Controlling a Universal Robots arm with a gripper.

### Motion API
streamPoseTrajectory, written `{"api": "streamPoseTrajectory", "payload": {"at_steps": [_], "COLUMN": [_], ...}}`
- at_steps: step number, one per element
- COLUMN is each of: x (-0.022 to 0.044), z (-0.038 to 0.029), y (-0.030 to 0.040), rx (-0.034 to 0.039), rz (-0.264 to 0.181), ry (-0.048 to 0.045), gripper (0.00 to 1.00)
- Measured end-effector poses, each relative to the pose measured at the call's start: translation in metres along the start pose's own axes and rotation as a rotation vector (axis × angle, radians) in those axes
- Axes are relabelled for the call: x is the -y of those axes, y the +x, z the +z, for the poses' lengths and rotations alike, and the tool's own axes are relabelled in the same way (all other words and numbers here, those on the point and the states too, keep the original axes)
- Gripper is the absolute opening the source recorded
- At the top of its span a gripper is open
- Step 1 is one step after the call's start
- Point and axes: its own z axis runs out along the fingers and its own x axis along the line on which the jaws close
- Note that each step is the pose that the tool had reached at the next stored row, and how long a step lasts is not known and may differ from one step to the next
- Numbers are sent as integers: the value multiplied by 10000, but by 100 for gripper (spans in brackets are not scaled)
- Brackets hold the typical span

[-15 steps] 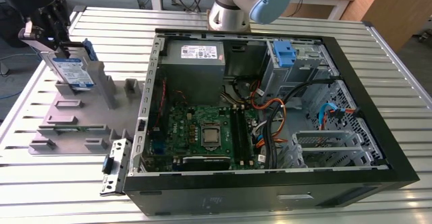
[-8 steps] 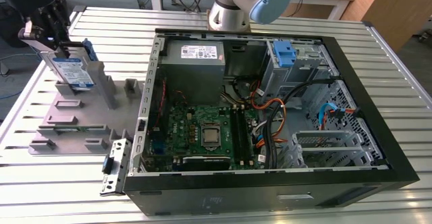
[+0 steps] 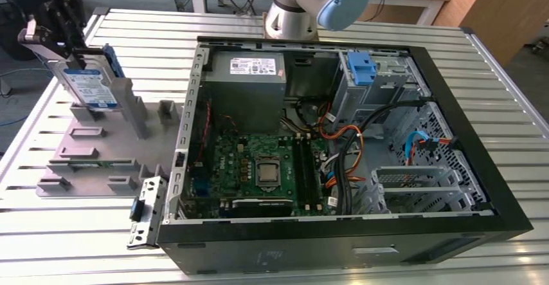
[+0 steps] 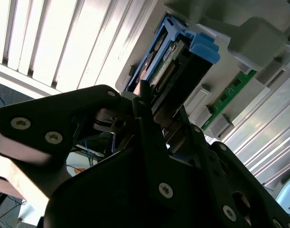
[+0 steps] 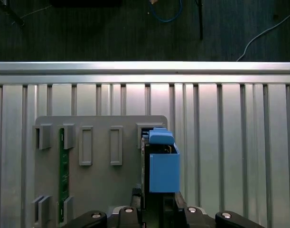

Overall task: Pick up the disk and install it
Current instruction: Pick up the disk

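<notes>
The disk is a silver drive with a white and blue label and a blue carrier frame. It stands on edge at the exterior view's far left, over the grey fixture plate. My gripper is shut on its top edge. In the second wrist view the disk runs away from the black fingers, with its connector edge and blue frame showing. In the first wrist view the disk shows its blue frame end-on, just beyond my gripper.
An open computer case lies to the exterior view's right, holding a motherboard, a grey power-supply box, a blue latch tab and a metal drive cage. A green memory stick sits in the fixture. The slatted table surrounds everything.
</notes>
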Motion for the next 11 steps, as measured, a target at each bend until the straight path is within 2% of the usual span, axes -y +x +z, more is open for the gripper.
{"api": "streamPoseTrajectory", "payload": {"at_steps": [11], "x": [0], "z": [-26], "y": [-1], "rx": [0], "rz": [0], "ry": [1], "gripper": [35]}}
